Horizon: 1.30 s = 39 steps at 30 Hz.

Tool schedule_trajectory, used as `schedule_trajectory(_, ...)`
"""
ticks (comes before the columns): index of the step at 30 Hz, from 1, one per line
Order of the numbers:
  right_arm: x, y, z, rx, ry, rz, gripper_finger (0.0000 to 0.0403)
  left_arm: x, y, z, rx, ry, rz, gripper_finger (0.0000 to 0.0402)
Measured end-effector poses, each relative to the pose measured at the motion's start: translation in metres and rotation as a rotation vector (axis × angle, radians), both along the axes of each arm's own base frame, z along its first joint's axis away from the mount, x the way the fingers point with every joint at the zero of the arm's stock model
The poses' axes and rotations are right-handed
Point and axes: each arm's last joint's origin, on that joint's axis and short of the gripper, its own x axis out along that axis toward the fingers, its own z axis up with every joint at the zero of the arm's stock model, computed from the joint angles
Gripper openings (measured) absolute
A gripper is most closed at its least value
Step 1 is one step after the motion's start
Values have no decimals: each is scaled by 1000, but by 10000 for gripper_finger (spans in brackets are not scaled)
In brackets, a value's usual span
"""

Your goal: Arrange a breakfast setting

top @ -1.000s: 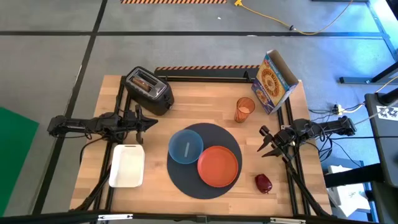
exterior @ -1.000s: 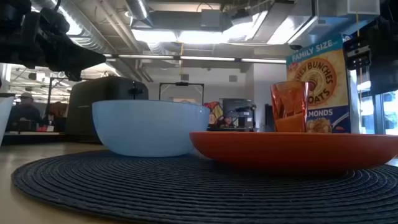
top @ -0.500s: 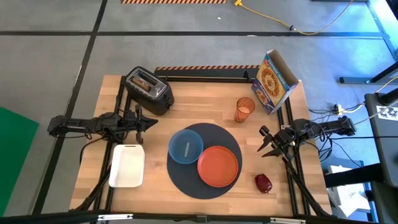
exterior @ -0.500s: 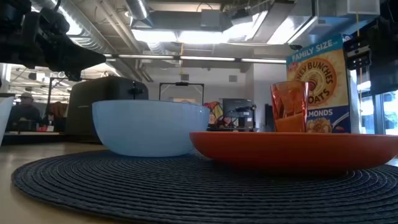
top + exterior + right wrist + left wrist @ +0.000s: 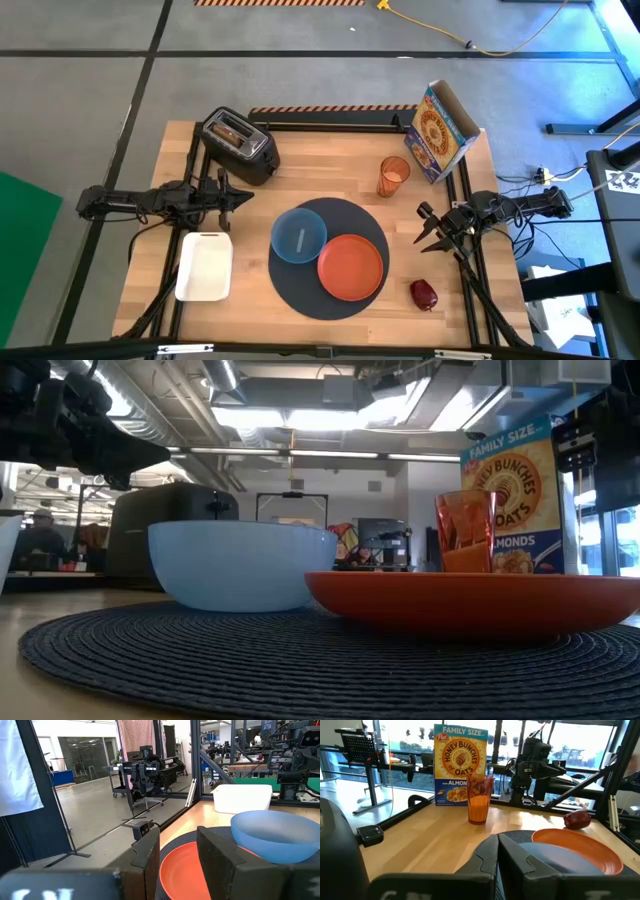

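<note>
A round dark-grey mat (image 5: 300, 290) lies mid-table. On it rest a blue bowl (image 5: 299, 237) and, touching it, an orange plate (image 5: 351, 267). A translucent orange cup (image 5: 393, 176) stands upright on the wood beyond the mat. A brown toast slice (image 5: 229, 129) sticks up from the slot of a black toaster (image 5: 243, 150). A dark-red fruit (image 5: 424, 294) lies near the right front corner. My left gripper (image 5: 240, 196) hovers shut at the table's left side. My right gripper (image 5: 424, 228) hovers open at the right side. Both point level toward the mat and touch nothing.
A cereal box (image 5: 441, 130) stands at the far right, behind the cup. A white rectangular tray (image 5: 205, 266) lies at the near left, nearer than my left arm. Black frame rails (image 5: 335, 122) run along the table's far, left and right edges.
</note>
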Motion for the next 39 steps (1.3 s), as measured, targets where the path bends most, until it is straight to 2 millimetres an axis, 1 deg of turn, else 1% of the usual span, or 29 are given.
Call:
schedule_trajectory(24,0,0,0,0,0,0,120,0,0,0,0,0,0,6)
schedule_trajectory(28,1,-2,0,4,3,-92,120,0,0,0,0,0,0,6)
schedule_trajectory(32,2,-4,-1,6,5,-147,120,0,0,0,0,0,0,6)
schedule_trajectory(39,3,-4,0,12,-5,-178,120,0,0,0,0,0,0,6)
